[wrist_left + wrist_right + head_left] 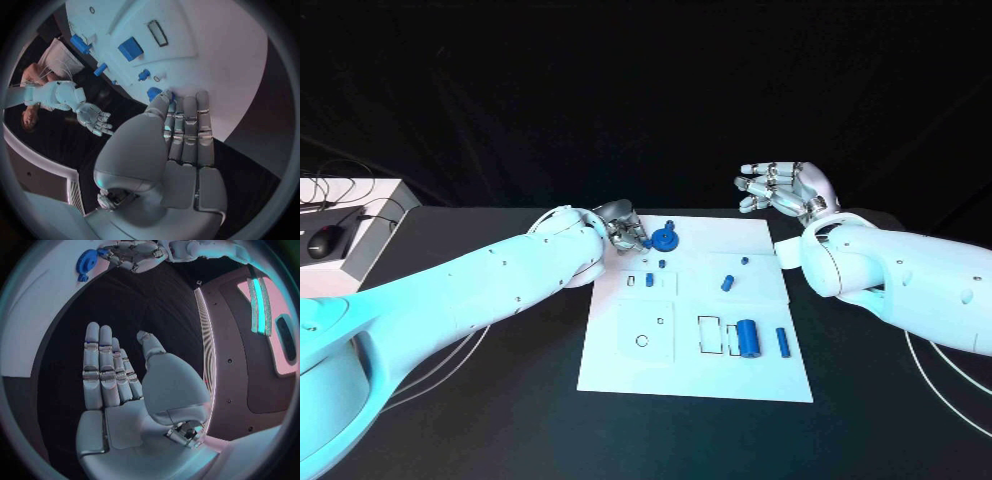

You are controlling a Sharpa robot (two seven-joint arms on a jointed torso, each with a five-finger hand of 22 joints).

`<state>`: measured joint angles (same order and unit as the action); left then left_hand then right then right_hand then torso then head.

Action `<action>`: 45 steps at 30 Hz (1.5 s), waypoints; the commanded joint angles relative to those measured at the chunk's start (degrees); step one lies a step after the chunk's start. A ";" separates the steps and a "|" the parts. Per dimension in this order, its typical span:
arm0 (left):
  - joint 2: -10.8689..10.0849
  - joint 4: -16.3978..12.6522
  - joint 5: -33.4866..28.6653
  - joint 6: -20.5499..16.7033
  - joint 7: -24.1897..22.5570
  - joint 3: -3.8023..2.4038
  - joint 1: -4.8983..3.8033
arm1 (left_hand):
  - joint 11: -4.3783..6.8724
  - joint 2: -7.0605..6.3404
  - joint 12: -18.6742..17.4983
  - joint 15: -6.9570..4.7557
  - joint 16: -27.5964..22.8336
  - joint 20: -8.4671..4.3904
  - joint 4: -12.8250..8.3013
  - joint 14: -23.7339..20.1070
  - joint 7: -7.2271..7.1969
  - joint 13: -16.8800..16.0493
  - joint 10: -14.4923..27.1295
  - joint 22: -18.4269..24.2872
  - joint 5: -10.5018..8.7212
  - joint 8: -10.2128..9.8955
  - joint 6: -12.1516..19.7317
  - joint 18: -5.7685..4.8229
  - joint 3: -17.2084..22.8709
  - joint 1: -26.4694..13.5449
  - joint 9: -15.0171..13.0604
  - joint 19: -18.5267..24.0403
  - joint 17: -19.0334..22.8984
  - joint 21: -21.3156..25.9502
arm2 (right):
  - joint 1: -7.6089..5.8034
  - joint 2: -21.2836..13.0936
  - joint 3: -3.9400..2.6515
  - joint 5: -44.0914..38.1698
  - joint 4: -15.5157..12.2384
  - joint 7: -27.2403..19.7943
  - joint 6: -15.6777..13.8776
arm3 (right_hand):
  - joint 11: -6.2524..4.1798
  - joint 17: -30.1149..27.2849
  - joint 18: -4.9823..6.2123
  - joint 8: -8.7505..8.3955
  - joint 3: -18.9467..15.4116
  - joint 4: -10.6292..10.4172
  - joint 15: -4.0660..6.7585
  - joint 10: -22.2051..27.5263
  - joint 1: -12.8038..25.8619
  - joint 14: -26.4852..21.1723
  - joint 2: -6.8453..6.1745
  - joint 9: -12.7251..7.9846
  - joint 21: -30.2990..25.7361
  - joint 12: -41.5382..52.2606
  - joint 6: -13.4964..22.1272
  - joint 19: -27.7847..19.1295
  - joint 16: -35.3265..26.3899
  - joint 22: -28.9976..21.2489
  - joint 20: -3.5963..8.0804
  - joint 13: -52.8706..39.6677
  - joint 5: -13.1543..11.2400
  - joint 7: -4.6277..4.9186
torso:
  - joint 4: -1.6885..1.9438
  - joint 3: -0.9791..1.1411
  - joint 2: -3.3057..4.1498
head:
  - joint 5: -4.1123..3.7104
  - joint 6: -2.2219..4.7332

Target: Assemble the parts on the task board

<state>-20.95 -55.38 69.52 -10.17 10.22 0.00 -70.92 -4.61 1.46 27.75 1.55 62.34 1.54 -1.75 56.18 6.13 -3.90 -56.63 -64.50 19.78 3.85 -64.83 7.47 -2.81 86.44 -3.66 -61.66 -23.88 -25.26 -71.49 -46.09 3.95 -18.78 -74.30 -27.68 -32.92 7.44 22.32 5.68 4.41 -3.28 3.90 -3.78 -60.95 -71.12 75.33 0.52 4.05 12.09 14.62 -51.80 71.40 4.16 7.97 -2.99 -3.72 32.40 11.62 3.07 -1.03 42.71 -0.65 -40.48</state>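
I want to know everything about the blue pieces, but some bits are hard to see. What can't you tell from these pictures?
- Whether the left hand really holds the blue gear: in the head view they only appear to touch, and in the left wrist view the fingers cover it.
- The gear's teeth: too small in the head view.
- What the little marks on the white board are: too small in the head view.
- The gear sits at the rim in the right wrist view, bent and blurry.
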 commanded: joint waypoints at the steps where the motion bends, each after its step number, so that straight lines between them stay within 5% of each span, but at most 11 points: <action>1: 0.33 0.38 -3.44 0.89 -1.76 0.07 0.41 | -0.01 0.37 0.53 -0.05 0.49 -0.01 -0.36 -0.65 -0.04 -0.12 -0.33 -1.36 -0.33 -0.22 -0.62 -0.10 1.25 0.00 0.02 0.85 -0.10 -0.62 | 0.00 0.02 -0.02 -0.27 -0.04 -0.46 0.88 | -0.03 -0.09 0.73 -0.02 0.09 0.16 -0.07 0.06 -0.26 -0.34 0.27 -0.08 0.35 -0.34 0.22 -0.29 -0.19 0.05 -0.06 0.09 0.21 0.35 | -0.06 -0.01 0.08 | -0.02 -0.02; 17: 0.34 1.46 -7.38 -1.86 -3.42 0.07 0.79 | 1.37 1.77 4.75 -0.90 1.32 -0.60 -1.22 -0.71 -0.48 -0.60 -0.64 -4.95 -0.46 -0.01 -3.51 -0.30 6.62 -0.53 -0.18 0.98 -0.05 -0.93 | 0.00 0.00 -0.02 -0.31 -0.13 -0.32 1.12 | -0.06 -0.09 0.76 -0.04 0.61 0.58 -0.02 0.01 -0.64 -0.37 0.56 -0.09 0.45 -0.45 0.20 -0.35 -0.19 0.14 0.00 0.10 0.47 0.36 | -0.02 0.00 0.02 | -0.10 0.15; 29: -3.24 -1.78 -12.40 -1.71 -5.18 -0.25 1.02 | 1.73 0.00 6.08 -1.14 1.17 -1.06 -0.94 -0.94 -0.90 -1.01 -0.52 -6.17 0.13 -0.03 -5.49 -0.71 10.93 -1.63 -0.76 1.04 0.10 -0.52 | 0.01 -0.16 -0.02 -3.48 -0.74 0.65 2.68 | -0.54 -0.01 1.00 0.28 2.64 3.68 0.58 -1.26 -4.24 0.36 0.47 -0.03 1.51 -0.66 -0.90 -0.04 0.03 0.90 0.68 0.11 -0.39 0.15 | 0.07 -0.03 -0.05 | -0.21 0.38; 32: -4.59 -3.27 -13.48 0.37 -5.42 -0.69 1.03 | 1.74 -1.20 6.40 -1.16 1.34 -1.09 -0.63 -1.26 -0.99 -1.11 -0.43 -6.90 0.40 0.03 -5.90 -0.76 13.11 -2.26 -1.30 1.24 0.07 -0.38 | 0.01 -0.25 -0.02 -6.15 -1.17 1.23 3.64 | -1.36 0.47 1.08 0.59 3.42 5.12 1.36 -3.18 -5.99 1.99 0.39 -0.04 3.17 -0.30 -2.30 0.89 0.63 2.01 1.45 0.02 -4.02 -0.34 | 0.11 -0.02 -0.13 | -0.19 0.43; 37: -6.60 -5.45 -15.40 3.84 -5.50 -1.70 1.03 | 1.76 -2.98 6.42 -1.13 1.26 -1.12 -0.14 -1.78 -1.20 -1.11 -0.56 -7.61 0.58 0.07 -6.48 -0.83 16.67 -3.24 -2.06 1.62 0.16 -0.13 | 0.01 -0.48 -0.02 -11.47 -1.99 2.50 5.57 | -3.34 2.89 0.97 0.80 3.52 6.61 3.24 -7.65 -7.71 5.70 -0.26 -0.13 7.81 1.48 -4.72 3.25 4.00 5.14 3.24 -0.59 -5.99 -1.39 | 0.13 -0.06 -0.19 | -0.01 0.60; 40: -8.18 -7.09 -17.39 6.84 -5.41 -2.46 1.03 | 1.80 -4.56 6.45 -1.09 1.29 -1.18 -0.21 -2.17 -1.35 -1.16 -0.71 -8.36 0.82 0.04 -6.82 -0.87 20.32 -4.48 -2.71 1.97 0.17 -0.15 | 0.00 -0.70 -0.02 -16.58 -2.76 3.67 7.14 | -5.13 8.24 0.37 0.27 3.30 7.16 5.05 -11.07 -7.95 8.09 -0.78 -0.25 14.24 4.09 -6.99 4.52 10.51 9.85 5.21 -2.45 -6.63 -2.35 | 0.09 -0.07 -0.19 | 0.18 0.79; 45: -10.74 -9.63 -20.46 11.48 -5.37 -3.49 1.02 | 1.98 -6.99 7.38 -1.27 1.53 -1.31 -1.46 -2.39 -1.60 -1.83 -0.77 -9.96 0.82 0.12 -7.31 -0.85 26.41 -7.44 -4.21 2.13 0.16 -0.41 | -0.24 -1.05 -0.02 -26.15 -4.40 5.81 10.00 | -6.48 19.18 -0.01 -0.71 4.48 8.06 6.74 -11.52 -7.37 6.99 -1.19 -0.30 25.06 11.22 -9.35 2.79 23.77 18.80 7.22 -10.14 -7.16 -3.32 | 0.02 -0.13 -0.21 | 0.45 1.00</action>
<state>-31.48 -64.43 53.24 -4.61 5.72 -3.42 -69.88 -3.07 -5.43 35.02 0.21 63.68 0.32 -3.12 54.04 5.62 -5.68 -57.35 -74.37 20.46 3.76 -70.68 7.47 23.40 79.04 -3.59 -59.86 -23.78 -25.69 -71.62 -47.10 3.95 -35.06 -78.21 -24.17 -27.23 2.11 40.89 4.73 3.86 1.08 11.90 2.98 -71.48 -78.81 82.71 -0.40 3.80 36.57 25.27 -60.87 74.65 27.18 26.26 4.18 -13.31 25.35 8.31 3.15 -1.09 42.51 -0.30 -39.59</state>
